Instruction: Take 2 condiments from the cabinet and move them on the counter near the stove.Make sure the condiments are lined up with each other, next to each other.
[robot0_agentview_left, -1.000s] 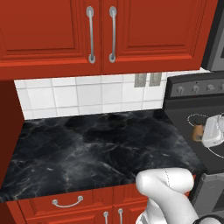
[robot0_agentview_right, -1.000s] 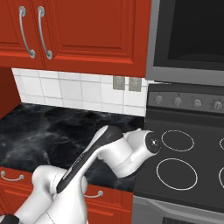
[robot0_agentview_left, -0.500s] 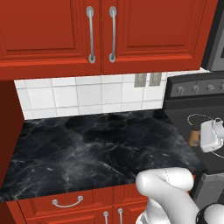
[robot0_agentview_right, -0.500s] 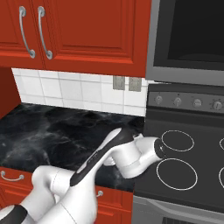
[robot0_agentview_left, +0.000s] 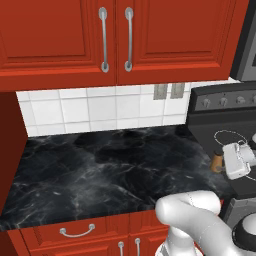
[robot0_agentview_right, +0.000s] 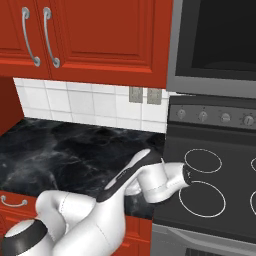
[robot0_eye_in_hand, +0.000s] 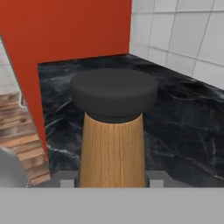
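Over at the stove (robot0_agentview_left: 220, 135) edge of the counter (robot0_agentview_left: 100, 170), around 3 o'clock in the left base view, the gripper (robot0_agentview_left: 224, 161) has one of the condiments (robot0_agentview_left: 217, 161) clamped between its jaws. It's the brown wooden mill with the dark cap. The hand view shows it dead centre, cap at 12 o'clock and the wooden body running down between the two finger tips, so the jaws are closed snug around it, not wide.

The mill looks to be hanging right where the black worktop meets the range, low but I can't tell if it's touching down yet.

What could go wrong from here, just my guess:
- It's a tall, skinny thing with a heavy-looking cap. Let go while it's tilted or off the surface and it tips and rolls.
- Set it too far toward 3 o'clock and it ends up on the stove top, not the counter.
- Whatever spot it gets decides the line for its partner, so a sloppy placement makes lining them up harder.

Counts: one mill visible, in the grip. Two cabinet (robot0_agentview_left: 165, 35) doors shut at 12 o'clock, with two long silver handles (robot0_agentview_left: 103, 39). Two burner rings (robot0_agentview_right: 202, 160) fully showing in the right base view, and four knobs (robot0_agentview_right: 202, 116) on the back panel there.
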